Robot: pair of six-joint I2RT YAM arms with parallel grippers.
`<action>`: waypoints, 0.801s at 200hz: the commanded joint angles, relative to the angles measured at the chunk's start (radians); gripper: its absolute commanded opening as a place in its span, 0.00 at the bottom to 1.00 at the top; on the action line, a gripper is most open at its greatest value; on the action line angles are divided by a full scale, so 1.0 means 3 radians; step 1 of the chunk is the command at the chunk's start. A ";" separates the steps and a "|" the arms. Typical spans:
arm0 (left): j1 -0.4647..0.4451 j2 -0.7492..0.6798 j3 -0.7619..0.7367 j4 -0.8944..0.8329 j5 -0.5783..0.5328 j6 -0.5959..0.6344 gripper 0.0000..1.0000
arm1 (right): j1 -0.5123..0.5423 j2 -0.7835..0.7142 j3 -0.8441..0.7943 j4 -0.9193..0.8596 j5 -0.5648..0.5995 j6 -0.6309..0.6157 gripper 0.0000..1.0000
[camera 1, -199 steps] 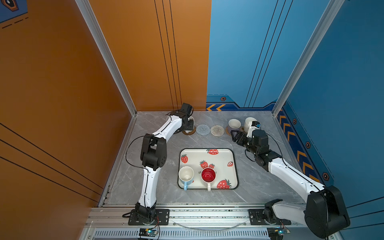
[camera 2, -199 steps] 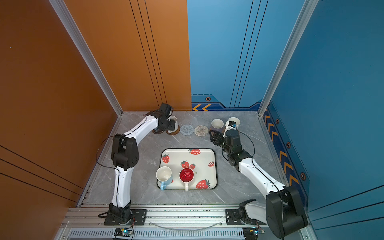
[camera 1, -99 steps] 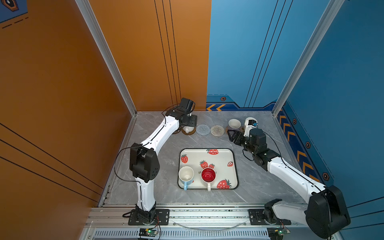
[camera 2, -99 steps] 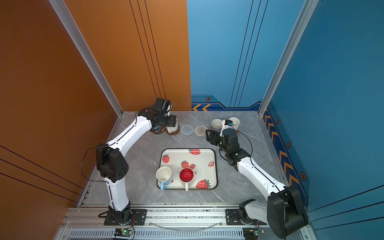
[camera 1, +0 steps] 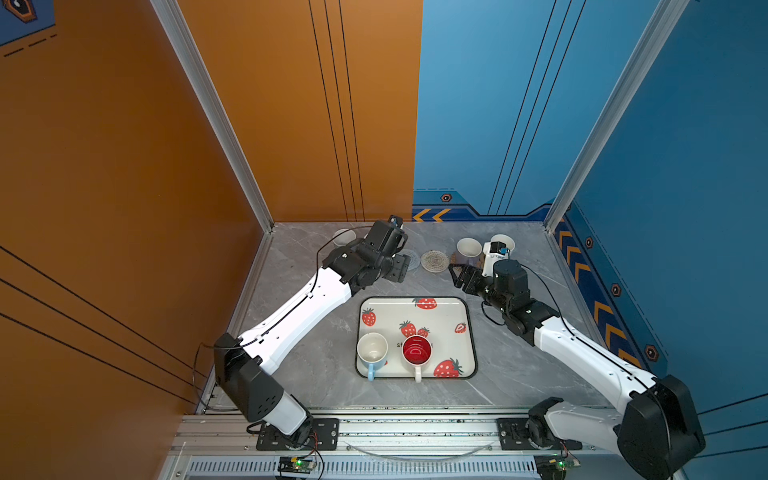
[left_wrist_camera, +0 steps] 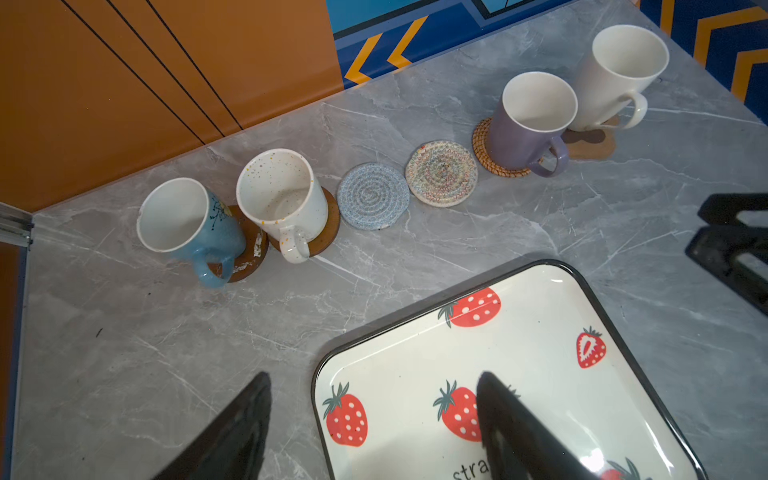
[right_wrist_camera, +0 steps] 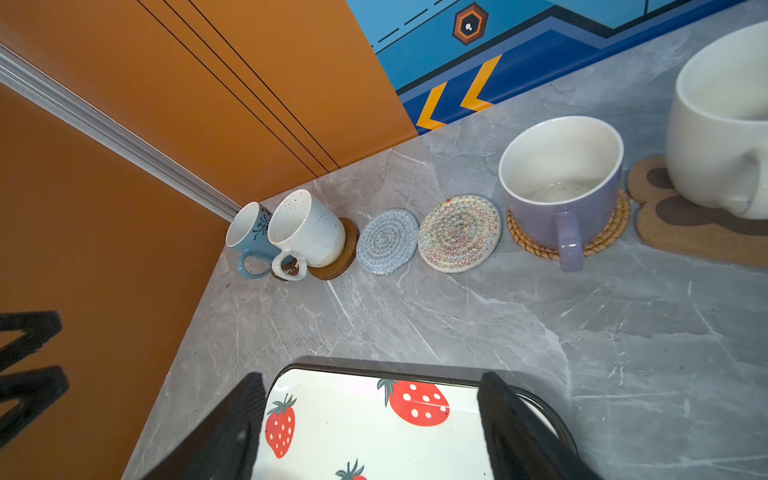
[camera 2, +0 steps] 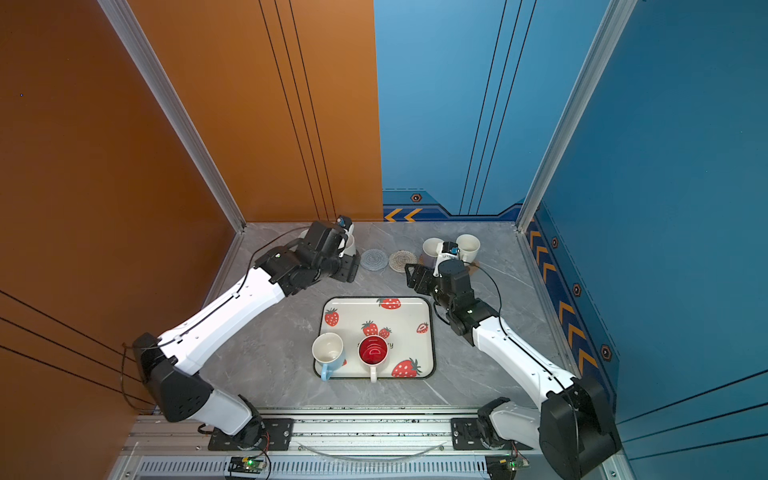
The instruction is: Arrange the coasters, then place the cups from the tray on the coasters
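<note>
My left gripper (left_wrist_camera: 374, 379) is open, with nothing between its jaws. It hangs above the surface (left_wrist_camera: 124, 353) near the far left corner of the tray (camera 1: 449, 347). My right gripper (right_wrist_camera: 372, 378) is also open and empty, over the tray's far edge.

The tray lies mid-surface and carries two upright cups side by side at its near edge: a light blue cup (camera 1: 372, 351) and a red-lined cup (camera 1: 416, 351).

Six coasters form a row along the far wall. In both top views, from the left:
- the first brown disc (left_wrist_camera: 249, 255) bears a blue cup (left_wrist_camera: 187, 220);
- the second brown disc (left_wrist_camera: 329, 232) bears a speckled white cup (left_wrist_camera: 282, 199);
- the grey woven coaster (left_wrist_camera: 372, 196) is bare;
- the cream woven coaster (left_wrist_camera: 441, 173) is bare;
- the tan woven coaster (left_wrist_camera: 494, 162) bears a lavender cup (left_wrist_camera: 532, 120);
- the paw-print coaster (left_wrist_camera: 594, 143) bears a white cup (left_wrist_camera: 619, 70).
</note>
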 commanded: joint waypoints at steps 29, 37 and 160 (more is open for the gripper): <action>-0.0154 -0.0839 -0.0688 0.0178 -0.0288 -0.0356 0.79 | 0.0187 -0.0090 0.0224 -0.0307 0.0303 -0.0107 0.79; -0.0175 -0.0978 -0.0812 0.0263 -0.0279 -0.0396 0.80 | 0.0235 -0.0069 0.0295 -0.0398 0.0346 -0.0147 0.79; -0.0233 -0.2132 -0.2287 0.1854 0.0036 -0.0390 0.91 | 0.1043 -0.0336 0.1083 -0.2142 0.0717 -0.0722 0.79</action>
